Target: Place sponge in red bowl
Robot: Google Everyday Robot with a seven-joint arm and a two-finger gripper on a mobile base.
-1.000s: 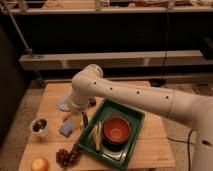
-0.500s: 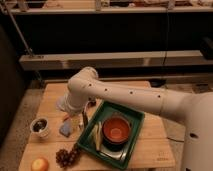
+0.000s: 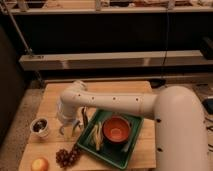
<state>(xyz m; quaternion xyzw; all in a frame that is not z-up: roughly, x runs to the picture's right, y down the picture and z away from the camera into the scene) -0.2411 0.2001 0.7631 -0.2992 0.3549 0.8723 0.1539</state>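
Observation:
The red bowl (image 3: 117,130) sits inside a green tray (image 3: 109,158) at the right of the wooden table. My gripper (image 3: 70,131) points down at the table just left of the tray, between the tray and a white cup. Its fingers (image 3: 63,130) stand apart, open, straddling the spot where the sponge (image 3: 70,128) lies. The gripper covers most of the sponge, leaving only a pale blue-grey patch visible between the fingers. I cannot tell whether the fingers touch it.
A white cup (image 3: 40,126) with dark contents stands left of the gripper. Grapes (image 3: 67,156) and an orange fruit (image 3: 40,164) lie at the front left. Yellow-green strips (image 3: 97,136) lie in the tray beside the bowl. A dark shelf rises behind the table.
The arm has swung left and down, bringing the gripper from above and to the right of the sponge to directly over it. The bowl and tray have not moved.

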